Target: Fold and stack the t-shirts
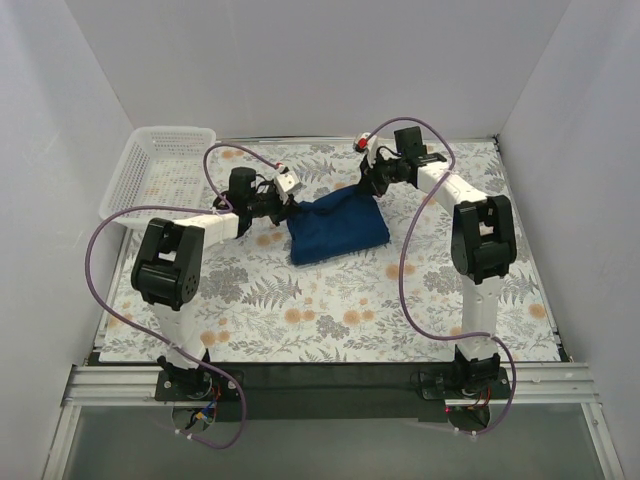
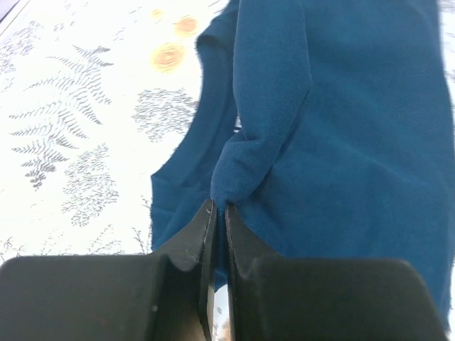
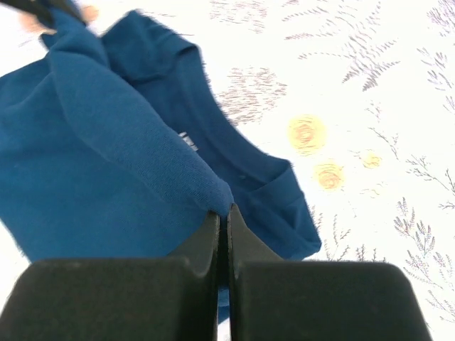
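A dark blue t-shirt (image 1: pixel 338 228) lies partly folded in the middle of the floral table. My left gripper (image 1: pixel 292 203) is shut on its far left edge; in the left wrist view the jaws (image 2: pixel 221 210) pinch a fold of blue cloth (image 2: pixel 341 128). My right gripper (image 1: pixel 368 185) is shut on the far right edge; in the right wrist view the jaws (image 3: pixel 223 213) pinch a fold of the shirt (image 3: pixel 99 163) near its collar (image 3: pixel 242 153). Both held edges are lifted a little above the table.
A white plastic basket (image 1: pixel 158 172) stands at the far left corner. White walls enclose the floral tablecloth (image 1: pixel 330 310). Purple cables loop over both arms.
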Available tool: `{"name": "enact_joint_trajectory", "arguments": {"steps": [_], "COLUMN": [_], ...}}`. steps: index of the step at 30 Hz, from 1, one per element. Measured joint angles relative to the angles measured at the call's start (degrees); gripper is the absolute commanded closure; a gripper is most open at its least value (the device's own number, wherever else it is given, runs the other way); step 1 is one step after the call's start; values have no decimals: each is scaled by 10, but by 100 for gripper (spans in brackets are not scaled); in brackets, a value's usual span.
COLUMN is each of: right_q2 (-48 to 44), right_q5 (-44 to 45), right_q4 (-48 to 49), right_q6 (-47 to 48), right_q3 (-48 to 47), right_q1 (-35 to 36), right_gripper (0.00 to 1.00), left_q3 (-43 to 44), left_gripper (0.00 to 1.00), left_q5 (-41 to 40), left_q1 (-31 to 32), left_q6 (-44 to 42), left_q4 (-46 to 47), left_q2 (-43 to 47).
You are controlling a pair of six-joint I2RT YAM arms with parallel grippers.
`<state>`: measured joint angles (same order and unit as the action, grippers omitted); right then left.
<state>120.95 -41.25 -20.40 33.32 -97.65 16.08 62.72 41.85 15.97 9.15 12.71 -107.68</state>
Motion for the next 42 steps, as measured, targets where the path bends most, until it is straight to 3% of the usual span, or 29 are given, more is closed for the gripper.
{"name": "enact_joint_trajectory", "arguments": {"steps": [13,24,27,28,29,30,31,33,34,35,42], "right_q2": [60,65,70,71,72,73,74,74,74,74,46], "right_q5": [55,82,90,95,101,108,115,139,156,177,244], "right_q4": [106,137,139,139,139,140,143,148,153,160,185], "right_q6": [-87,-111,-118,-122,-128,-132,-136,-150,-157,-167,-204], "right_q3": [-1,-9,-13,-14,-16,-19,-22,-28,-29,-30,-3], "right_q1": [5,20,21,22,23,23,24,24,24,25,25], "right_gripper": [99,99,87,70,63,58,48,41,39,39,58], "left_q3": [-5,-4,-3,-3,-2,0,2,8,14,22,63], "left_gripper": [100,100,100,96,87,68,61,44,20,13,12], "left_q5": [-91,-114,-119,-122,-125,-129,-135,-151,-164,-176,-260], "left_q1": [0,0,0,0,0,0,0,0,0,0,0], "left_q6": [16,12,12,12,14,15,18,33,45,53,132], "left_q4": [107,112,111,111,110,110,111,111,110,109,101], "left_q2": [-41,-45,-46,-46,-46,-47,-47,-47,-47,-47,-24]}}
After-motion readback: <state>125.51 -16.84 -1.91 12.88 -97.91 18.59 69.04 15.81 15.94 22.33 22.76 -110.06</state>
